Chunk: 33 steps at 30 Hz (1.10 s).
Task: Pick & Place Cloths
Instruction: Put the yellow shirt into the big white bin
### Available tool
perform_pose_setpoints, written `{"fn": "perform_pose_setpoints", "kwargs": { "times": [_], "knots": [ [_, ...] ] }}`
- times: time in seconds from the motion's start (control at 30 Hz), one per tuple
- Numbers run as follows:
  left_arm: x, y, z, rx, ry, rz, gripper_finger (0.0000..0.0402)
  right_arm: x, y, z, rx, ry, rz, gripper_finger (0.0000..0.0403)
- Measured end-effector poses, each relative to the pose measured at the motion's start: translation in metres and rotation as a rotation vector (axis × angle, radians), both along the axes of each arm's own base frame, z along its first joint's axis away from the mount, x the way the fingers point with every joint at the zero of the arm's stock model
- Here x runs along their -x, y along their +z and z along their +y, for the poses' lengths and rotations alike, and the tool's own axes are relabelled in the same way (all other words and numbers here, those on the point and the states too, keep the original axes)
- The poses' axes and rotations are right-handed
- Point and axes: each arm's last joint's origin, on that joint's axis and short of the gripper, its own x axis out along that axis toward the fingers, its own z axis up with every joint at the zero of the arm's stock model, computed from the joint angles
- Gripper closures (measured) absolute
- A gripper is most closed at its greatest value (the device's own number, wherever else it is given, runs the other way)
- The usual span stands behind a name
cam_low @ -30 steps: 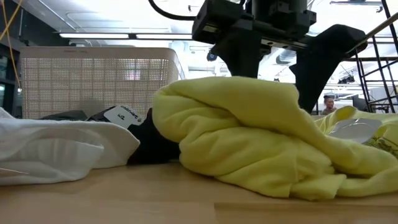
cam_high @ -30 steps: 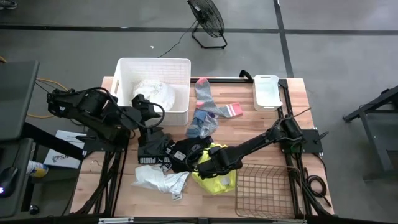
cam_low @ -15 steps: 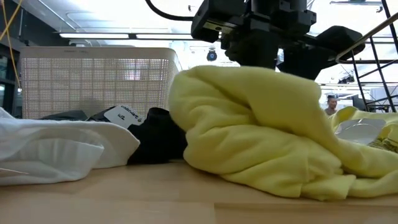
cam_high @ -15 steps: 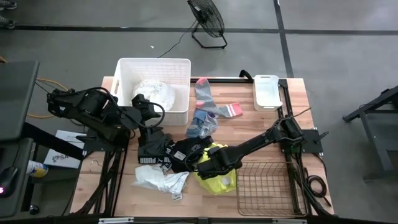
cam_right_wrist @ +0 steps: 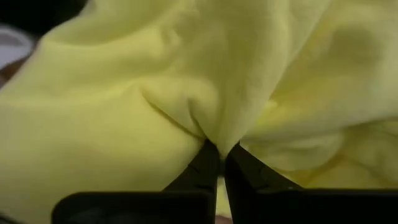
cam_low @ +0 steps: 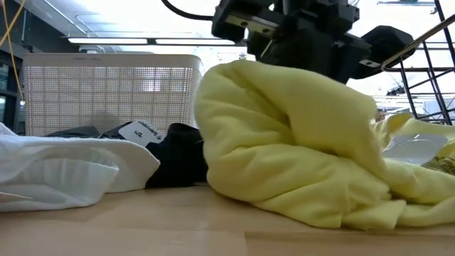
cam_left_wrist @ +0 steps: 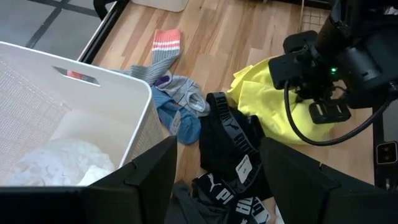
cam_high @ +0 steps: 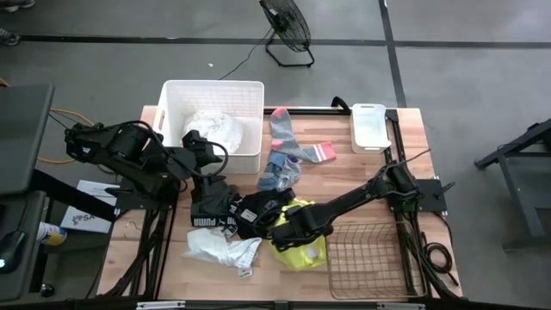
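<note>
A neon yellow cloth lies bunched on the table's near middle, and my right gripper is shut on it from above. In the low view its hump rises under the gripper. Black cloths with white print lie to its left. A white cloth lies at the near edge, and grey-blue socks lie farther back. My left gripper hangs open over the black cloths beside the white tub, touching nothing. My right gripper pinches a puckered fold on top of the yellow cloth between its two fingertips. The fingers come from above, pointing down. The cloth is gathered up into a ridge at the fingers, and the rest of it lies on the table.
The white tub holds a white cloth. A brown wire basket stands at the near right, close to the yellow cloth. A small white tray sits at the far right. A fan stands on the floor beyond the table.
My right gripper has come down onto the yellow cloth and shut on it. The cloth has been drawn together under the fingers, so its hump stands higher and narrower than before, while its lower folds have stayed on the table.
</note>
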Motion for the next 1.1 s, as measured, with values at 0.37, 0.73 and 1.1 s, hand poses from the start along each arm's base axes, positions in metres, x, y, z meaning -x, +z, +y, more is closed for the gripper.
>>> {"fn": "perform_pose_setpoints", "kwargs": {
  "times": [0.37,0.73,1.1],
  "knots": [
    [0.001,-0.001,0.000,-0.006,0.000,0.017,0.0177,-0.008,0.016,0.002,-0.026,0.006,-0.054,0.0398],
    [0.001,-0.001,0.000,-0.006,0.000,0.018,0.0177,0.000,0.037,0.000,-0.029,0.014,-0.080,0.0398],
    [0.001,-0.001,0.000,-0.005,0.001,0.016,0.0177,0.033,0.113,-0.019,0.093,-0.013,-0.292,0.0399]
  ]
}}
